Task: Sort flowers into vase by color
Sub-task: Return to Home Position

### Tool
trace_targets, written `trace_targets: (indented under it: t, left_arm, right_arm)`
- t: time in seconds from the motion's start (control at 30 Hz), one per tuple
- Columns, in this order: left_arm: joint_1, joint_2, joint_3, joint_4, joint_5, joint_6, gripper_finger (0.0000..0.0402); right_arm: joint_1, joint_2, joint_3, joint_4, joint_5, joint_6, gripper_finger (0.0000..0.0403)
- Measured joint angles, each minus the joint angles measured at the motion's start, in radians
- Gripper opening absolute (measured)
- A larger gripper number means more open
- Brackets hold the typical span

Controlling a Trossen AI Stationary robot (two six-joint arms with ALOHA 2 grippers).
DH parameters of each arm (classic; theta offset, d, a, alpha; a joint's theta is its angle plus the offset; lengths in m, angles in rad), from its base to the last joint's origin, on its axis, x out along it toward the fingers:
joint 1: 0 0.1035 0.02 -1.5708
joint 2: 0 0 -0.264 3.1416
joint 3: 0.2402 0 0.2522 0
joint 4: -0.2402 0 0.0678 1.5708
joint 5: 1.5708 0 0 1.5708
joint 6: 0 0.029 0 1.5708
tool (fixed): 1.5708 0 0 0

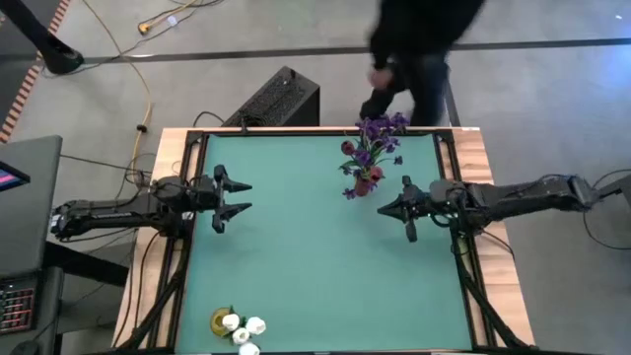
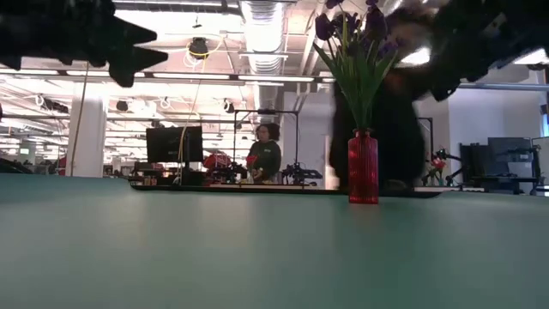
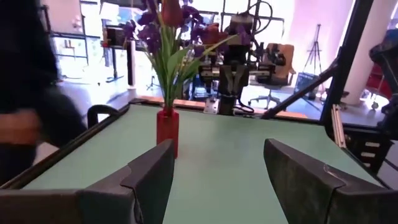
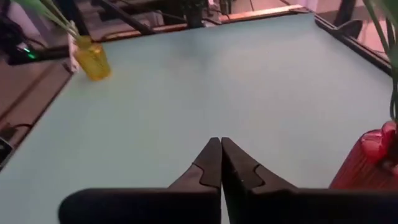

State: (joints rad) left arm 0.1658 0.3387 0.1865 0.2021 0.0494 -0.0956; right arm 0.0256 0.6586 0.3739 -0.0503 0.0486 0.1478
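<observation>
our left gripper (image 1: pixel 242 197) is open, our right gripper (image 1: pixel 385 210) is closed on nothing, and the thin purple and dark red flowers (image 1: pixel 380 133) in the red glass vase (image 2: pixel 363 167) look light and bendy, best held by stems.

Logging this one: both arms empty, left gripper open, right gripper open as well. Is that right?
Not quite. The right gripper is shut, not open, as the right wrist view shows. The rest holds: the left gripper is open and both are empty.
</observation>
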Motion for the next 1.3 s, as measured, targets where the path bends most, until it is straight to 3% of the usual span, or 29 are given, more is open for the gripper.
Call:
trace_targets:
  t: [0.17, 0.3, 0.47, 0.6, 0.77, 0.9, 1.3]
  left_arm:
    - [0.0, -0.045, -0.048, -0.004, -0.005, -0.005, 0.0235]
    - [0.0, -0.052, -0.076, -0.004, -0.01, -0.014, 0.0235]
    - [0.0, -0.052, -0.132, 0.026, -0.012, -0.015, 0.0235]
    - [0.0, -0.052, -0.163, 0.057, -0.012, -0.009, 0.0235]
    - [0.0, -0.052, -0.176, 0.055, -0.012, 0.003, 0.0235]
    - [0.0, -0.052, -0.176, 0.057, -0.012, 0.031, 0.0235]
    - [0.0, -0.051, -0.177, 0.041, -0.091, 0.12, 0.0235]
  right_arm:
    - [-0.141, -0.051, -0.094, 0.071, -0.163, 0.019, 0.0035]
    - [-0.22, -0.084, -0.155, 0.098, -0.213, 0.043, 0.0017]
    - [-0.266, -0.13, -0.238, 0.148, -0.218, 0.085, 0.0026]
    - [-0.269, -0.17, -0.294, 0.172, -0.223, 0.131, 0.0034]
    - [-0.247, -0.226, -0.36, 0.223, -0.225, 0.177, 0.0018]
    - [-0.204, -0.256, -0.365, 0.175, -0.198, 0.191, 0.0022]
    - [-0.152, -0.267, -0.366, 0.102, -0.176, 0.109, 0.0032]
